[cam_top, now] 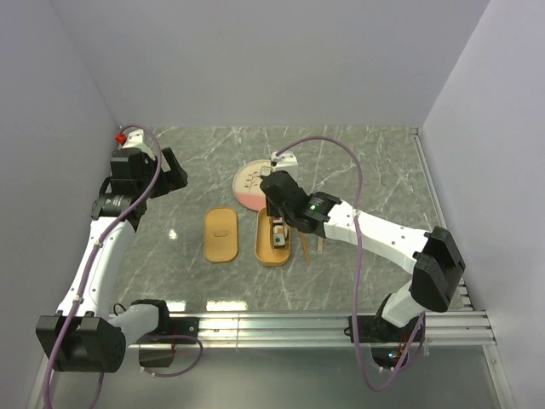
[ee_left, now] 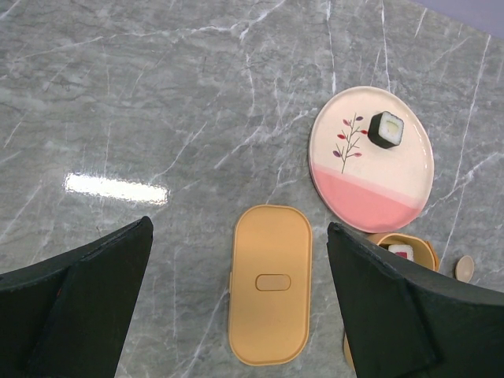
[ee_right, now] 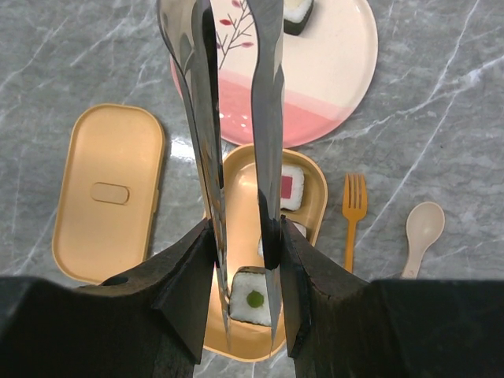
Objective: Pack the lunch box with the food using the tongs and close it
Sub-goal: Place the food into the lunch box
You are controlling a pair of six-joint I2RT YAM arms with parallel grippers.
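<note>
Top view: right pincer (cam_top: 279,223) pinches the tongs (cam_top: 278,234) over the lunch box (cam_top: 273,239), which sits mid-surface with its lid (cam_top: 220,234) just beside it at 9 o'clock. Plate (cam_top: 255,182) at 12 o'clock of the box. Left pincer (cam_top: 170,170) is parked well off at 10 o'clock. Risk: the arm hides part of the box interior here, so placement can't be fully checked from this camera

Left wrist view: left pincer (ee_left: 236,303) spread wide, holding nothing, above the lid (ee_left: 270,294). One sushi piece (ee_left: 386,130) sits on the plate (ee_left: 370,201), at its 1 o'clock. Risk: if the lid gets grabbed now, that piece is left out

Right wrist view: tongs (ee_right: 236,157) clamped between the right pincer's fingers (ee_right: 189,276), tips apart over a green-centred roll (ee_right: 252,295) at the box's 6 o'clock end; a red-centred roll (ee_right: 291,187) at 12 o'clock. Can't tell whether the tips touch the roll. Risks: smooth thin arms could twist or slide in the grip; dragging the tips out could tip a roll or shove the box (ee_right: 311,228) towards the fork (ee_right: 353,213) and spoon (ee_right: 421,232) at 3 o'clock
</note>
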